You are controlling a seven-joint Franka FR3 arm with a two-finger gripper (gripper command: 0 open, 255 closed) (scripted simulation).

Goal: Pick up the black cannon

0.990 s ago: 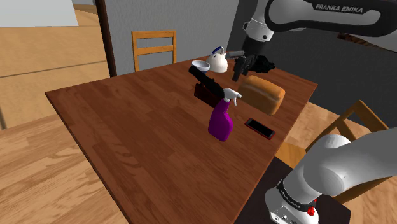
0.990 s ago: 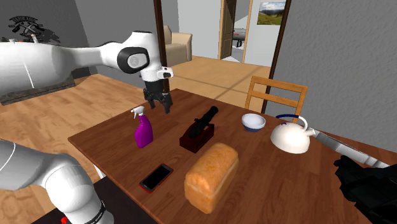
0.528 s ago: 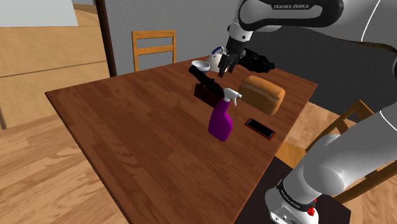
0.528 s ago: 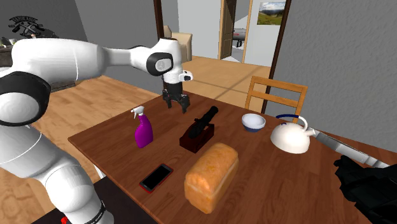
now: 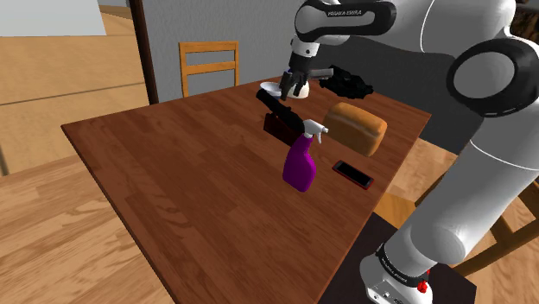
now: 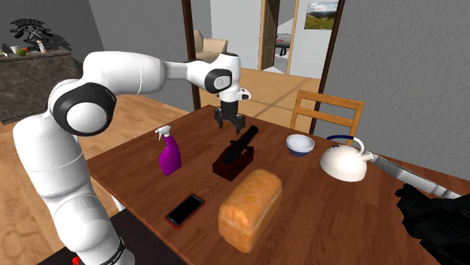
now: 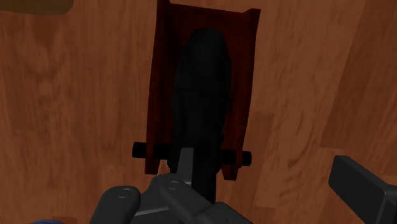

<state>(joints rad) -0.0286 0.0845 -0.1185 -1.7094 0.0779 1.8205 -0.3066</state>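
The black cannon rests on a dark red carriage on the brown table, between a loaf and a purple bottle. My gripper hangs just above the cannon's muzzle end, pointing down, apart from it. In the wrist view the black barrel and its red carriage lie straight ahead of the gripper. The fingers stand wide apart with nothing held.
A purple spray bottle stands close beside the cannon. A bread loaf, a phone, a white bowl and a white kettle share the table. A wooden chair stands behind it.
The arm has swung from over the loaf toward the shoulder view's left and now holds the gripper over the cannon's muzzle end. Nothing on the table has moved.
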